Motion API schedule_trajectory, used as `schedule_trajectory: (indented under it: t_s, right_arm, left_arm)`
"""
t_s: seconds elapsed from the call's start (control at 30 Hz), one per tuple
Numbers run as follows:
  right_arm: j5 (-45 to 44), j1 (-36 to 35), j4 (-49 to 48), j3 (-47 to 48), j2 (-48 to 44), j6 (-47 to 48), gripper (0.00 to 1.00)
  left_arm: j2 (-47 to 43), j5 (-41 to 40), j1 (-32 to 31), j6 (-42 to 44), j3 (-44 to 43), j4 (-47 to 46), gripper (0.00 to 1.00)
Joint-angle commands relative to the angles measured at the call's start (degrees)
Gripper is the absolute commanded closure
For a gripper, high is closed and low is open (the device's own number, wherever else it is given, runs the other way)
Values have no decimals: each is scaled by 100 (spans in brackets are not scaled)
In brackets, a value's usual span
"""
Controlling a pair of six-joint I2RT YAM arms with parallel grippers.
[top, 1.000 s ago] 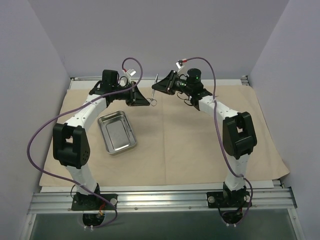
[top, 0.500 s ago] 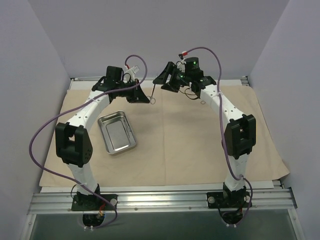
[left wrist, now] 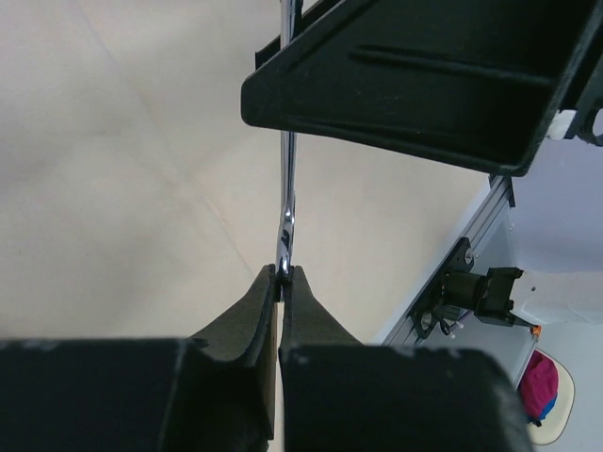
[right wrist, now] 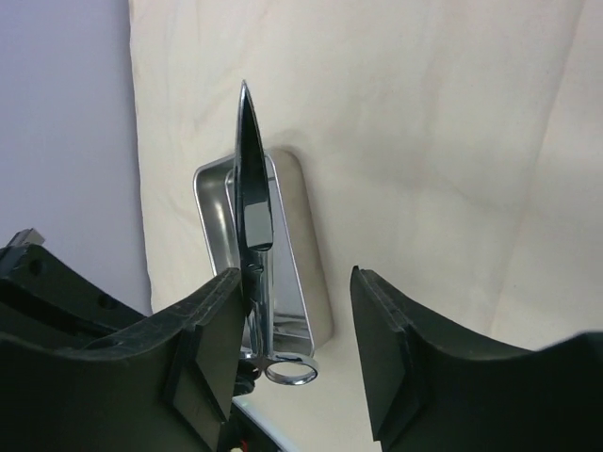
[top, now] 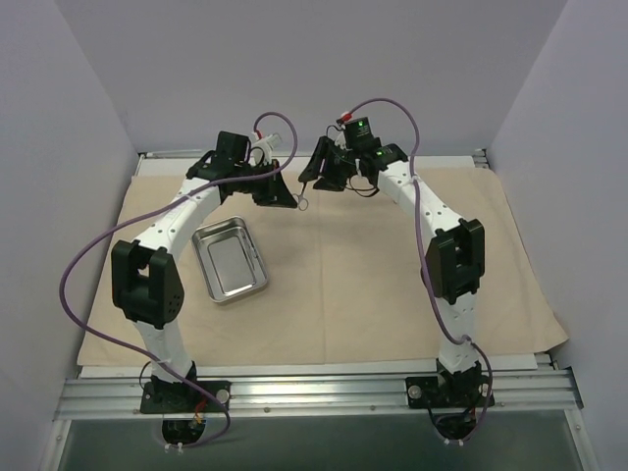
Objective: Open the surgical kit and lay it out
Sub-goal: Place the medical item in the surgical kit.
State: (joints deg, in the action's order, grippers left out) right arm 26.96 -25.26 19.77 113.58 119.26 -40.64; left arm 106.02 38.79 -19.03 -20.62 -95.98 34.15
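The beige cloth wrap (top: 392,275) lies spread flat over the table. On its left part sits the shiny steel tray (top: 230,260), which holds nothing I can see. Both grippers meet above the far middle of the cloth. My left gripper (top: 291,199) (left wrist: 281,273) is shut on a thin pair of metal scissors (top: 304,201) (left wrist: 285,217), pinched near the handle end. My right gripper (top: 312,177) (right wrist: 300,282) is open. The scissors (right wrist: 252,217) stand against its left finger's inner face, blades pointing away, one finger ring (right wrist: 290,372) below. The tray (right wrist: 301,245) shows behind them.
Grey-purple walls close in the table on three sides. An aluminium rail (top: 314,392) runs along the near edge by the arm bases, and another rail (top: 442,154) along the far edge. Purple cables (top: 78,285) loop beside each arm.
My right gripper has opened off the scissors, and my left gripper has shut on them. My right wrist has come down slightly, and my left has barely moved.
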Motion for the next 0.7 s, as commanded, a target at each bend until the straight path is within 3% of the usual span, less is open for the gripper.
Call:
schedule_trajectory:
  t_s: [0.0, 0.17, 0.27, 0.3, 0.33, 0.37, 0.4, 0.43, 0.5, 0.67]
  right_arm:
    - [-103, -23, 273, 296, 18, 92, 53]
    - [-33, -41, 256, 349, 88, 65, 65]
    - [46, -41, 212, 367, 115, 4, 80]
    - [72, -41, 194, 375, 141, -57, 93]
    - [90, -41, 203, 393, 167, -93, 99]
    - [99, -23, 203, 402, 185, -154, 100]
    - [81, 3, 229, 402, 202, -233, 100]
    - [64, 38, 229, 384, 229, -416, 100]
    - [-111, 205, 325, 376, 246, -637, 100]
    - [-639, 767, 887, 305, 343, -1717, 100]
  left_arm:
    - [15, 41, -13, 32, -307, -101, 98]
    - [94, 33, -49, 32, -368, -49, 98]
    - [138, 33, -49, 32, -421, 12, 98]
    - [139, 7, -49, 15, -430, 21, 98]
    - [165, -2, -49, 6, -491, 39, 97]
    - [208, -37, -40, 14, -544, 196, 90]
    - [218, -133, -31, 49, -596, 293, 62]
    - [218, -352, 13, 76, -649, 363, 49]
    - [156, -538, 100, 102, -597, 504, 34]
    - [-274, -986, 662, 155, -106, 540, 34]
